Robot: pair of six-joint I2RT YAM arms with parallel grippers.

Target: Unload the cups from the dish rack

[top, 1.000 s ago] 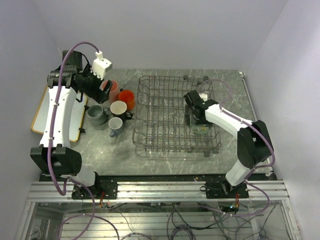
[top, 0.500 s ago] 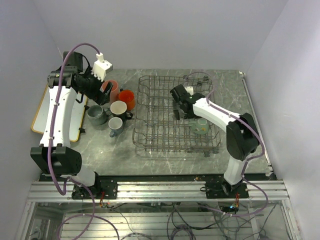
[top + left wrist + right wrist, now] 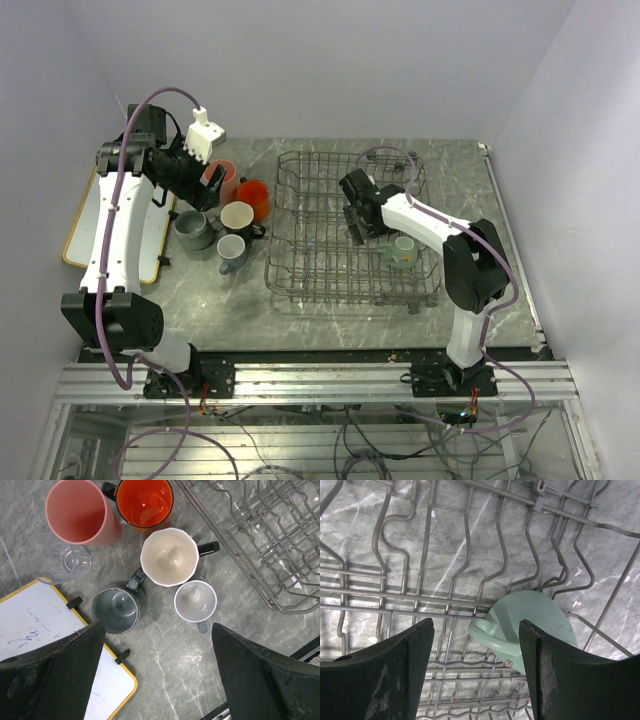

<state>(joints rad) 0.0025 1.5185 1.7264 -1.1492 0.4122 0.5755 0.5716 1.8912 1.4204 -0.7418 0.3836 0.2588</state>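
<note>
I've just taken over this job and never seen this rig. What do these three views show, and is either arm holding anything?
The left arm and right arm are robot arms bolted at the table's near edge. The top view looks down from above and behind them. The other two views come from a camera on each wrist, so the dark shapes at the bottom are that arm's own fingers. The left fingers hang open over six cups on the table: pink tumbler, orange mug, cream mug, dark grey mug, pale grey mug and clear glass, beside a white board. The right fingers are open above the dish rack, near the mint-green mug, the only cup seen there. Nothing is held.
</note>
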